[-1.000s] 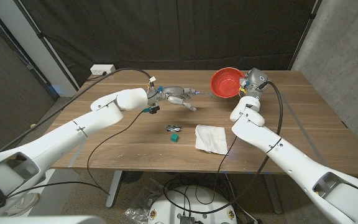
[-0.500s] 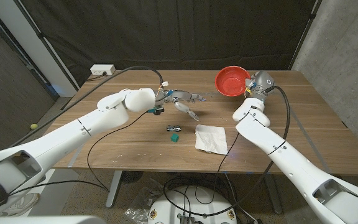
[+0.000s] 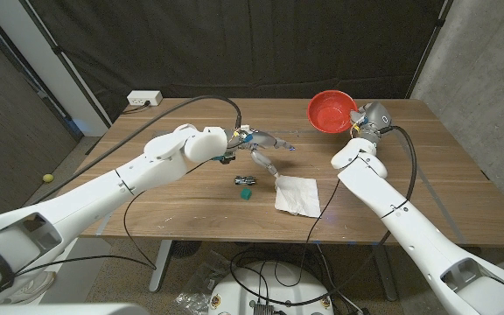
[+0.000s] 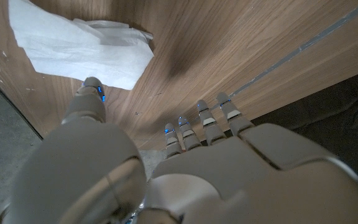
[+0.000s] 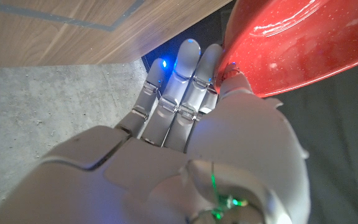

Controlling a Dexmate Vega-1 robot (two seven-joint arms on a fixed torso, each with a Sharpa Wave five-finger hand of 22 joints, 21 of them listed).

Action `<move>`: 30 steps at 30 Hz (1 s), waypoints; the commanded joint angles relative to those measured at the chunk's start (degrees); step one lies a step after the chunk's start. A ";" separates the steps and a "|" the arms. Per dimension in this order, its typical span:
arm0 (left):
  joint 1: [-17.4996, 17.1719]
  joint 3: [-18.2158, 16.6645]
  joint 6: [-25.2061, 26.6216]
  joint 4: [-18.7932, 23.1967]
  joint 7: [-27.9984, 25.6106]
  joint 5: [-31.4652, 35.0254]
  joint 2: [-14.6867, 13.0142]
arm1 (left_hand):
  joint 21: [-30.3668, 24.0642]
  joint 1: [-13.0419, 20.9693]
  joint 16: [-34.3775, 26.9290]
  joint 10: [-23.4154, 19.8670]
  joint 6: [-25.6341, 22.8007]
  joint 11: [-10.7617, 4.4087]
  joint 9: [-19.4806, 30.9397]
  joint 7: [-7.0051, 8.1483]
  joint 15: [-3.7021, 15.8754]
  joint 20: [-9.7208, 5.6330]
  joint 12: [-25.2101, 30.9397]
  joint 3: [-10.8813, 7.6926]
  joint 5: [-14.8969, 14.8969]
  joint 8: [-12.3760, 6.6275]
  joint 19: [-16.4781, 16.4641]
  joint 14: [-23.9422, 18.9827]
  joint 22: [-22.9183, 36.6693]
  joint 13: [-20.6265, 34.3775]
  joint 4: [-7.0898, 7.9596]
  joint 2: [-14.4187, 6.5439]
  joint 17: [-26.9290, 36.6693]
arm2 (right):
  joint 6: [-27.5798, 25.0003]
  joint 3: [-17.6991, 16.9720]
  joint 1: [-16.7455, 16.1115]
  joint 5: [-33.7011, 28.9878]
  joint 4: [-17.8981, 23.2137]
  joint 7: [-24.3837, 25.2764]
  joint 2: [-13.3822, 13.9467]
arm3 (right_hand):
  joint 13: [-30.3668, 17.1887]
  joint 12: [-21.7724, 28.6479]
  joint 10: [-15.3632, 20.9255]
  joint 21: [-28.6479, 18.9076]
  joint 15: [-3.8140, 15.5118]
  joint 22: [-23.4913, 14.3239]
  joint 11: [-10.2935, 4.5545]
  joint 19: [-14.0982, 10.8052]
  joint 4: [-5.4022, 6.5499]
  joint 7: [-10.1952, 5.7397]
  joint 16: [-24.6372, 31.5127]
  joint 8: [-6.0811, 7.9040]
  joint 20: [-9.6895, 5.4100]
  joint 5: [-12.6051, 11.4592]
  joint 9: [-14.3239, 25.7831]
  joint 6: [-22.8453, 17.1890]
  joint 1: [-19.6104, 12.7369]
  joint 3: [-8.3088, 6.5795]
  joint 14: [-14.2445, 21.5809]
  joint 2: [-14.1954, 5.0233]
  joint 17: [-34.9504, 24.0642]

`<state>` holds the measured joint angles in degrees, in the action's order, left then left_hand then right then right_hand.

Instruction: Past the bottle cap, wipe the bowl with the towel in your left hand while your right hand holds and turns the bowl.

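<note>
In the head view, the right hand (image 3: 354,122) held the red bowl (image 3: 329,111) by its rim, lifted off the wooden table (image 3: 427,166) at the far right and tilted so its inside faced the camera. The left hand (image 3: 261,147) hung above the table's middle with its fingers spread and nothing in them, one fingertip reaching down toward the far left corner of the white towel (image 3: 297,194) (contact could not be told from here). The towel lay crumpled on the table, near the front edge, right of centre. Just left of it sat a small green bottle cap (image 3: 246,195), with a small dark object (image 3: 245,180) just beyond the cap. In the left wrist view, the left hand (image 4: 166,162) showed its fingers (image 4: 207,122) extended and apart over the wood, the thumb pointing at the towel (image 4: 79,43). In the right wrist view, the right hand (image 5: 179,143) pinched the bowl (image 5: 291,43) at its rim, fingers behind it.
</note>
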<state>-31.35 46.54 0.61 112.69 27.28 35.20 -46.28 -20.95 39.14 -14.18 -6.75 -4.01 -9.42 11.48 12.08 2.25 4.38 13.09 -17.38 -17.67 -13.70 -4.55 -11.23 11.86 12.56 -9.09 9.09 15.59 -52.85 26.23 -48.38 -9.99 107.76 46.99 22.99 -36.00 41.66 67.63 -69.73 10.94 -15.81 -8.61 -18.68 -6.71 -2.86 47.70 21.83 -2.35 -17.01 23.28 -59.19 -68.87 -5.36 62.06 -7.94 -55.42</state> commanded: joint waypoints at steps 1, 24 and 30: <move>-1.08 1.59 -3.45 3.06 1.27 14.41 -0.03 | 0.11 0.71 -0.04 -0.26 0.01 -0.84 0.11 0.44 2.90 -0.26 -0.13 0.17 -0.41 -0.18 0.33 0.11 0.23 0.19 0.10 -0.23 0.29 | 2.66 -2.03 -1.25 3.74 -0.16 2.04 0.10 | -0.04 -0.17 0.59 -0.68 2.28 0.22 -0.05 0.57 -0.03 -1.06 -0.21 -0.02 -5.29 -0.30 0.35 -1.24 -0.59 0.32 0.55 -0.32 -0.17; -3.06 1.34 -12.87 0.90 -3.52 29.48 2.09 | -0.47 3.94 -0.14 -1.38 -1.49 -1.83 0.33 0.54 5.37 -0.69 -0.03 0.92 -1.79 -0.56 -0.87 -0.62 0.33 0.13 0.54 -1.64 1.16 | 5.53 -2.23 -1.18 6.85 -2.13 3.95 0.91 | -0.60 -0.66 0.74 -2.76 2.29 2.28 0.15 1.17 0.06 -0.89 -0.83 -0.65 -5.25 -0.27 0.53 -1.56 -0.65 0.58 0.85 -0.41 -0.67; -2.20 2.01 -14.81 -0.42 -4.00 30.73 3.23 | -0.50 6.90 0.64 2.28 2.57 -2.23 0.45 0.50 4.84 -0.14 -1.60 0.30 -3.61 1.15 -0.73 0.92 0.38 -0.18 0.92 -4.23 1.49 | 6.15 -2.25 -1.28 7.55 -2.70 4.14 1.05 | -0.47 -0.88 0.92 -3.24 2.29 2.72 0.05 1.26 0.06 -0.74 -1.06 -0.87 -5.31 -0.27 0.52 -1.55 -0.71 0.62 0.82 -0.40 -0.70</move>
<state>-34.46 47.57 -10.76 114.36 23.72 62.42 -44.96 -21.28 45.08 -13.81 -6.03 -3.09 -11.28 11.60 12.43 2.24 3.64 12.11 -16.69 -20.54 -13.13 -5.39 -10.77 12.15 12.41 -8.36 5.54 16.89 -47.86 24.09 -49.58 -3.72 105.95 50.49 23.77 -36.40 40.89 67.97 -72.51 11.13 -13.10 -8.55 -17.53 -6.55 -3.06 46.99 21.12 -2.26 -16.98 23.54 -59.36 -69.25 -5.20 62.25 -8.01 -55.96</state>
